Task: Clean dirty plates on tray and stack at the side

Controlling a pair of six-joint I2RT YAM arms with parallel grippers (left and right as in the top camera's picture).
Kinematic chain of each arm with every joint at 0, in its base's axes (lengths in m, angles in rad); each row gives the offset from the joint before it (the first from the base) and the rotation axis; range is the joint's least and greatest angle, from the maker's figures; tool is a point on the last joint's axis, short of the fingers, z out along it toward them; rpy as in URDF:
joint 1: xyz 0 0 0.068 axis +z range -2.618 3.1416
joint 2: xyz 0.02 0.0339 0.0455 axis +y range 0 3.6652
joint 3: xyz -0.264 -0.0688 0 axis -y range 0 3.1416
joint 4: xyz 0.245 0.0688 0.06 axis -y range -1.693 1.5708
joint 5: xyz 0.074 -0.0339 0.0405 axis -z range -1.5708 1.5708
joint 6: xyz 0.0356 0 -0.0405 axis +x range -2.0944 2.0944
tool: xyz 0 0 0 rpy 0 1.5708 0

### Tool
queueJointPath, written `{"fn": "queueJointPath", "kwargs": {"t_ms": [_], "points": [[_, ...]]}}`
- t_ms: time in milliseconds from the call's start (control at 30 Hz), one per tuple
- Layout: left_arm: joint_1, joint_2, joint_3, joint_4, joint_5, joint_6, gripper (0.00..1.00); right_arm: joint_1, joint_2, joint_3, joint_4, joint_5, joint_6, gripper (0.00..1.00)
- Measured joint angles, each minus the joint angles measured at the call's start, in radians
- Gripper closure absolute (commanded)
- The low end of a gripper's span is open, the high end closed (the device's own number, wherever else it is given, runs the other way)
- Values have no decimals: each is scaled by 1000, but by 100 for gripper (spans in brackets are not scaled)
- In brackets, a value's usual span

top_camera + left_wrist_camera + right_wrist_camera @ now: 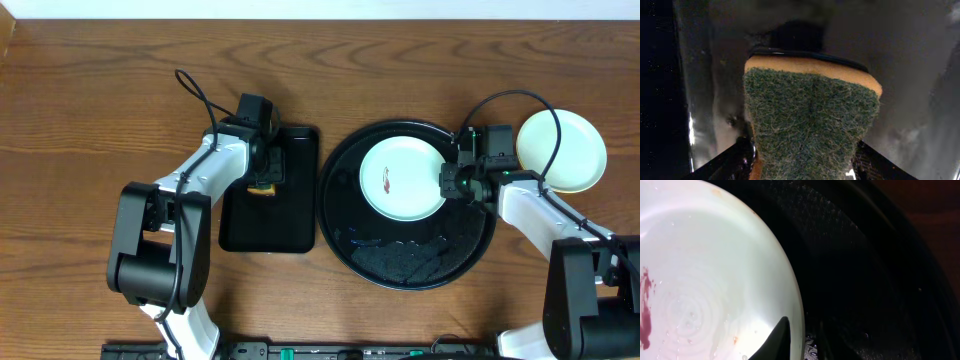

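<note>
Pinching the 3 o'clock edge of the pale plate (398, 178), at 12 o'clock in the round tray (400, 268), with the right end effector (446, 182), and putting the left end effector (262, 182) around the sponge (810, 130), squeeze hard to tell.

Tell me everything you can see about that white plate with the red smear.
The plate is small, round, glossy and pale mint-white, with a red-brown smear just left of its centre. It lies in the upper part of the round black tray. The right gripper is at its right edge, with one dark fingertip over the rim.
</note>
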Motion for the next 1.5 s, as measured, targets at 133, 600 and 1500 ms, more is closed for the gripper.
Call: {"fn": "queueJointPath", "kwargs": {"t_ms": [133, 600, 1500], "points": [[0, 0, 0, 0, 0, 0, 35, 0, 0, -5, -8, 0, 1, 89], [0, 0, -2, 42, 1, -3, 45, 0, 0, -7, -27, -8, 9, 99], [1, -76, -48, 25, -5, 0, 45, 0, 0, -7, -26, -8, 9, 98]]}}
